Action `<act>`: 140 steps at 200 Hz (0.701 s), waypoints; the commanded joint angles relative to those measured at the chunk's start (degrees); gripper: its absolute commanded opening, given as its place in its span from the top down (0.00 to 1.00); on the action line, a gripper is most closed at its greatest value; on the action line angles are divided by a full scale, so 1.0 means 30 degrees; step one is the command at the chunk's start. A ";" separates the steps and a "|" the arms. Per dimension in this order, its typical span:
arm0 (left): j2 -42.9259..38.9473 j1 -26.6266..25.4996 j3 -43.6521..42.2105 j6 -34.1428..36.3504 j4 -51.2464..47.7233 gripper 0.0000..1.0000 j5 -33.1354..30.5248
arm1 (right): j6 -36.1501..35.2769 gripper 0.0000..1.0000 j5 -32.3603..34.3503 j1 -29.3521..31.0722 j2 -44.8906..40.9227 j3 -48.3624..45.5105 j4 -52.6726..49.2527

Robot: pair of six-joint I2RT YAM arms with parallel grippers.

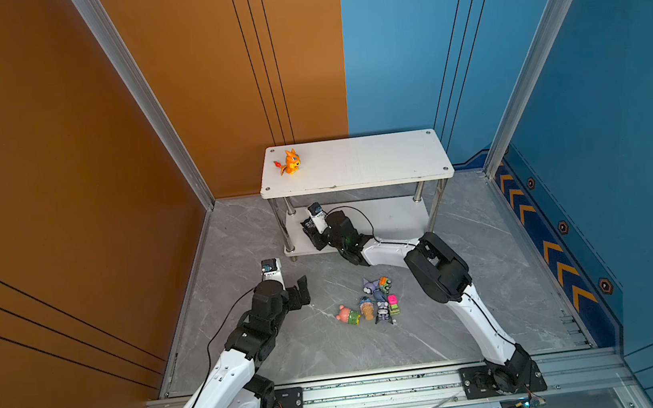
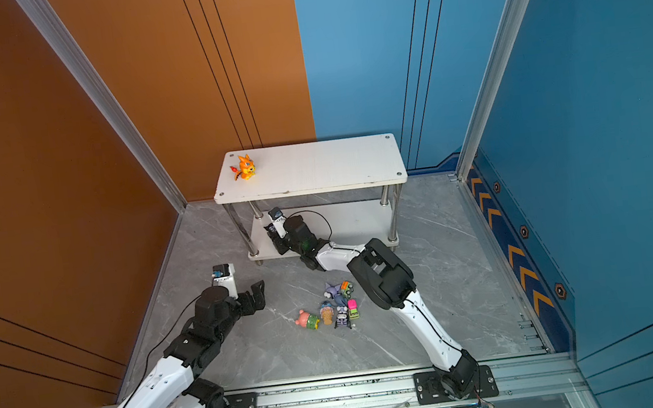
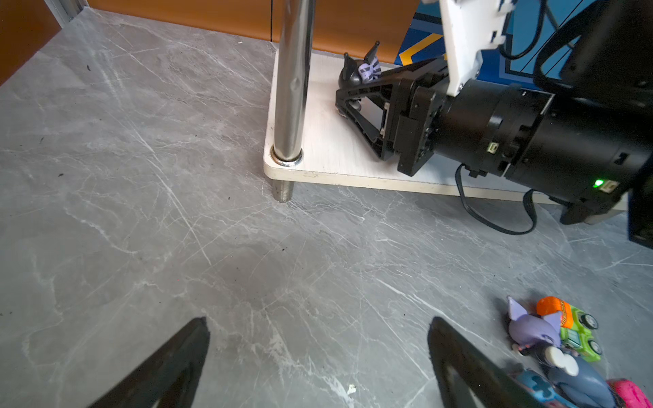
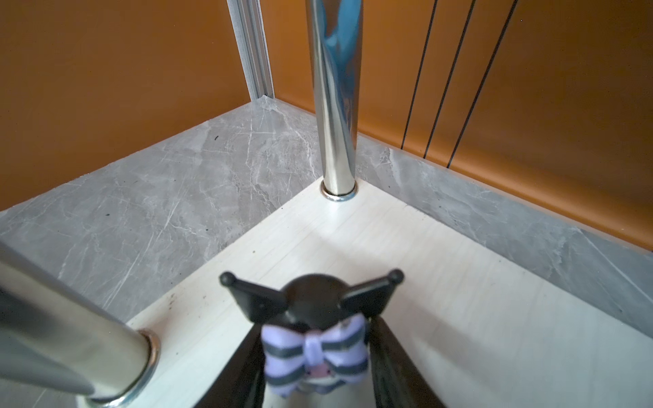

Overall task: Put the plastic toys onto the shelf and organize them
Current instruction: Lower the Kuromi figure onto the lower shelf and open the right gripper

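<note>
Left gripper (image 1: pixel 301 294) hangs over the grey marble floor (image 1: pixel 492 278), its two fingers spread wide with nothing between them. Just beyond it, one orange dragon (image 1: pixel 290 161) stands upright at the left end of the top board of the shelf (image 1: pixel 354 164), a rack of two white boards on four chrome legs (image 1: pixel 280 227). Under that board, the right gripper (image 3: pixel 348 93) reaches in low at the left end of the lower board. One black-purple imp (image 4: pixel 311 307) with a striped lilac bow sits on the board between its two fingers. Whether they press on the toy or stand just clear of it cannot be told. Farther right, on the floor between the two arms, seven toys lie bunched together, well apart from the shelf. One is a pink bear (image 1: pixel 348 315) and one a blue creature on a cone (image 1: pixel 366 307). With them are a second imp (image 1: pixel 383 312), a lilac figure (image 1: pixel 369 284) and a grey-blue donkey (image 3: pixel 572 381). Two blocky cars, one orange-topped (image 1: pixel 385 285) and one pink-topped (image 1: pixel 393 304), close the group.
</note>
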 commanded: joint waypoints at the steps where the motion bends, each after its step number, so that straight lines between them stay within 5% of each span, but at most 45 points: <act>1: -0.0130 0.0277 -0.0193 0.0289 -0.0273 0.02 0.0340 | -0.0161 0.49 0.0571 0.0012 -0.0936 -0.0500 -0.0294; 78: -0.0280 0.0277 -0.0146 0.0317 -0.0360 0.02 0.0358 | -0.0307 0.39 0.0738 0.0036 -0.1923 -0.1684 -0.0265; 140: -0.0518 0.0281 -0.0097 0.0319 -0.0405 0.02 0.0262 | -0.0120 0.37 0.1576 0.0426 -0.6105 -0.6244 -0.0199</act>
